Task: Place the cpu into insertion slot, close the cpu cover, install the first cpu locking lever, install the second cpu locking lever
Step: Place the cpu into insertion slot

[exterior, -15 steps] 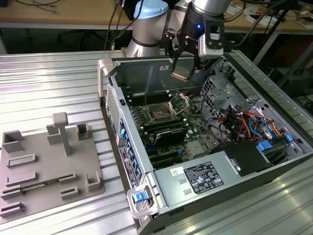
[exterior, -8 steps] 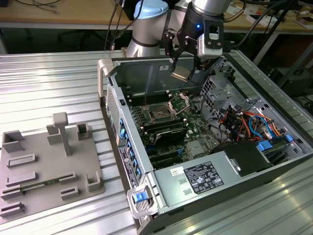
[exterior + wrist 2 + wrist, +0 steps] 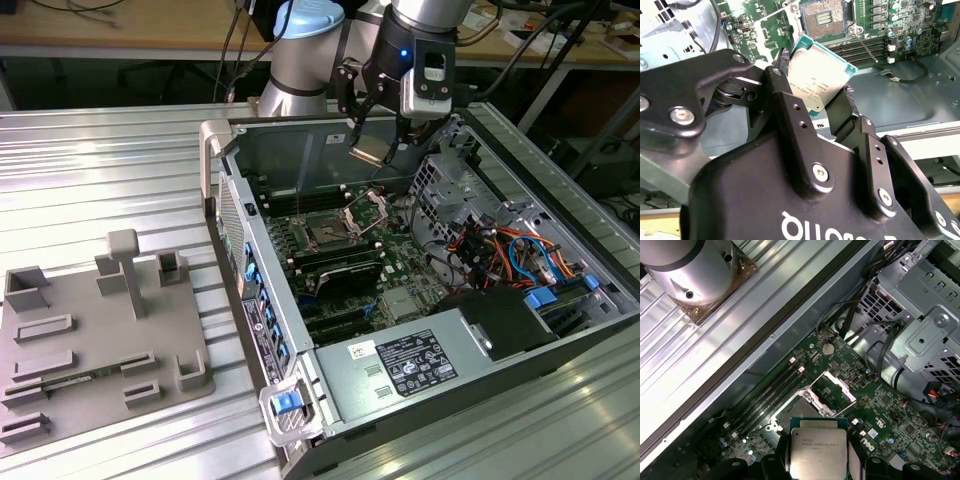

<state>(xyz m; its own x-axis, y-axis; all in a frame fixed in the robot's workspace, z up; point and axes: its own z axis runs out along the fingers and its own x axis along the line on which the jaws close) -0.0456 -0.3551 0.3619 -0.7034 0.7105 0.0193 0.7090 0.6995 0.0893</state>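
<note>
The cpu (image 3: pixel 820 82), clamped by its edges in the hand (image 3: pixel 815 71), hangs in the air above the slot (image 3: pixel 327 231), not touching it. The slot lies bare, the cover (image 3: pixel 366 212) raised beside it. Seating, closing and locking are all left, I judge. Small print marks the cpu's top; a white label (image 3: pixel 415 362) sits well apart from the slot.

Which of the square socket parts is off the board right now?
The cpu: clamped in the gripper above the board, while the cpu cover stands open beside the empty insertion slot.
</note>
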